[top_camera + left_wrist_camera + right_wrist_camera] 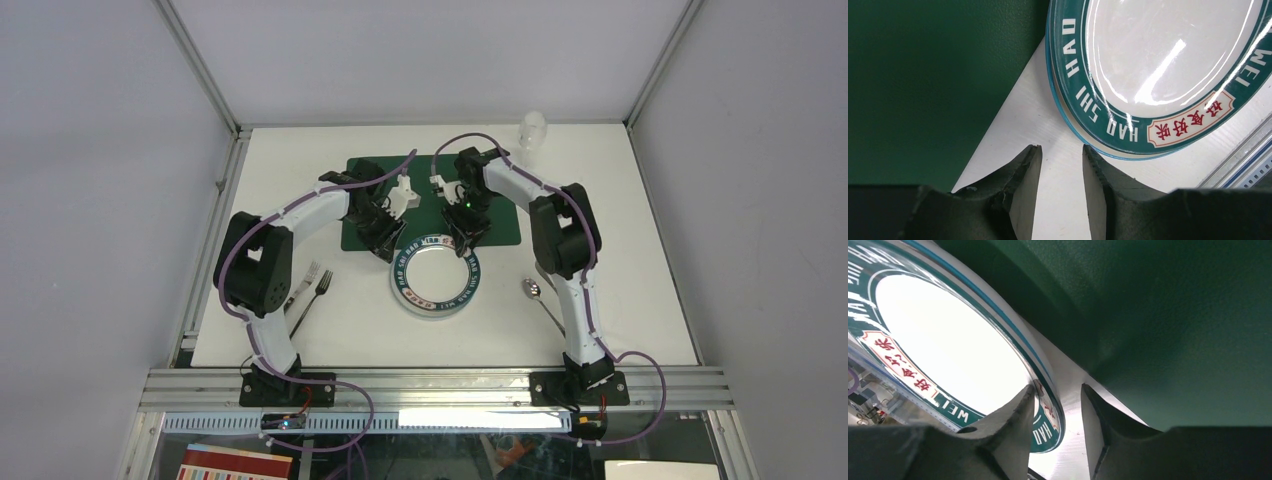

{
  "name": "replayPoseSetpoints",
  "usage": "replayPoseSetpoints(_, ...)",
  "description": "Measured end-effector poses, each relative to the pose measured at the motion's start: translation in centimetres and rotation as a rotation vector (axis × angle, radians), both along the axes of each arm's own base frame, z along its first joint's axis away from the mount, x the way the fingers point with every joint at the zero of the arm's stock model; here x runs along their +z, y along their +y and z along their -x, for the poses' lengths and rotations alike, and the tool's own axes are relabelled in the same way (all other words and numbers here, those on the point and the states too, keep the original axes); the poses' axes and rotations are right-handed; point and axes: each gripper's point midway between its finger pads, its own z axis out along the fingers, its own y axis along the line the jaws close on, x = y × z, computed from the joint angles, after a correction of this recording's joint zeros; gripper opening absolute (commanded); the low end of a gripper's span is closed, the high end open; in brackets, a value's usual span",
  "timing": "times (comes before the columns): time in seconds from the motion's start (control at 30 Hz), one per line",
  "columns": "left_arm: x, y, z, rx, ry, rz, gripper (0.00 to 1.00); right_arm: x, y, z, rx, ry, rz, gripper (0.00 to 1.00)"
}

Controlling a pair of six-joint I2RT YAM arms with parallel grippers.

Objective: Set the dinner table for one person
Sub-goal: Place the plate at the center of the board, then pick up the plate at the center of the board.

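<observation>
The white dinner table (640, 250) holds a dark green placemat (500, 220) at the back centre. A white plate with a green lettered rim (436, 278) lies just in front of the mat. My left gripper (388, 250) hovers at the plate's far-left edge. In the left wrist view it (1060, 150) is open and empty over bare table (1028, 115), between the mat (923, 75) and the plate (1158, 60). My right gripper (466, 245) is at the plate's far-right edge. In the right wrist view it (1058, 390) is open, and its jaws straddle the plate's rim (1050, 410).
Two forks (310, 288) lie at the left of the table and a spoon (540, 300) at the right, near the right arm's base. A clear glass (533, 130) stands at the back right corner. Aluminium framing (430, 385) runs along the near edge.
</observation>
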Motion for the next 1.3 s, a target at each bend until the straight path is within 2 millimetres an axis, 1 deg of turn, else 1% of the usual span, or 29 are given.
replayPoseSetpoints(0.17,0.3,0.0,0.1,-0.002,-0.002,0.006,0.39,0.1,-0.3,-0.6,0.001,-0.034,0.020,0.48)
replayPoseSetpoints(0.27,0.9,-0.1,0.1,-0.003,-0.014,0.015,0.40,0.2,-0.6,-1.1,0.001,-0.063,0.033,0.48)
replayPoseSetpoints(0.4,1.9,-0.4,0.3,-0.009,-0.026,0.044,0.40,0.7,-1.1,-2.2,-0.003,-0.135,0.060,0.48)
replayPoseSetpoints(0.43,2.1,-0.5,0.3,-0.011,-0.027,0.049,0.41,1.0,-1.3,-2.4,-0.007,-0.151,0.061,0.48)
replayPoseSetpoints(0.5,2.4,-0.7,0.6,-0.016,-0.021,0.064,0.41,1.4,-1.7,-2.4,-0.012,-0.176,0.063,0.48)
replayPoseSetpoints(0.6,2.6,-1.0,1.2,-0.029,0.000,0.091,0.41,2.1,-2.5,-1.4,-0.020,-0.190,0.064,0.48)
replayPoseSetpoints(0.77,2.4,-1.4,2.6,-0.049,0.058,0.131,0.41,3.3,-3.6,1.0,-0.030,-0.193,0.046,0.48)
replayPoseSetpoints(0.87,2.4,-1.8,3.0,-0.061,0.077,0.158,0.41,3.3,-3.8,2.5,-0.030,-0.173,0.024,0.48)
replayPoseSetpoints(0.97,2.2,-2.2,3.2,-0.069,0.102,0.177,0.41,2.9,-3.7,3.7,-0.027,-0.136,0.002,0.48)
replayPoseSetpoints(1.07,1.4,-2.3,3.5,-0.071,0.134,0.182,0.41,2.6,-3.5,4.4,-0.026,-0.110,-0.012,0.48)
replayPoseSetpoints(1.2,0.4,-2.4,3.7,-0.068,0.167,0.174,0.41,2.7,-3.1,4.4,-0.025,-0.105,-0.039,0.48)
replayPoseSetpoints(1.3,0.1,-2.4,3.6,-0.068,0.170,0.173,0.40,2.8,-2.8,4.5,-0.024,-0.103,-0.052,0.48)
